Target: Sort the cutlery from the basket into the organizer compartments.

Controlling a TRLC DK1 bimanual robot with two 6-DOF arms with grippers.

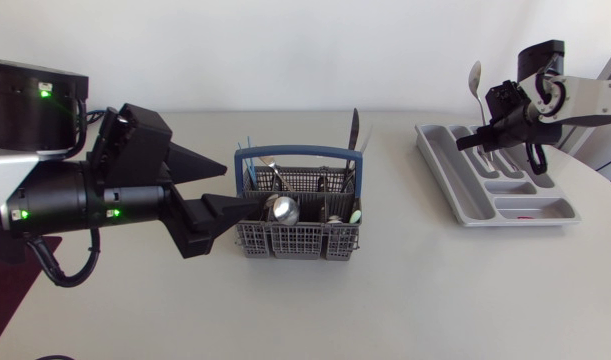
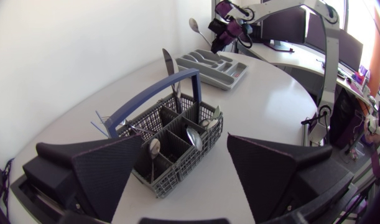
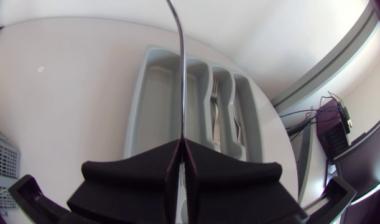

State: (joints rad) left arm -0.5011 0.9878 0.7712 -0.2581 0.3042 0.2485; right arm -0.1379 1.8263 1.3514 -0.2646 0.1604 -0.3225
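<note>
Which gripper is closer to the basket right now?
Left. The left gripper is open right at one end of the basket. The right gripper is far off, over the organizer, shut on a spoon.

The table [image 1: 435, 290] is evenly and brightly lit — only faint, soft shadows are cast beside the basket [image 1: 285, 240]; lines are bent by fisheye distortion in the wrist views.

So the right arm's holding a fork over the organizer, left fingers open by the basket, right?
No, it's a spoon, not a fork; the head view shows its bowl. The rest holds: right gripper over the organizer, left fingers open by the basket.
</note>
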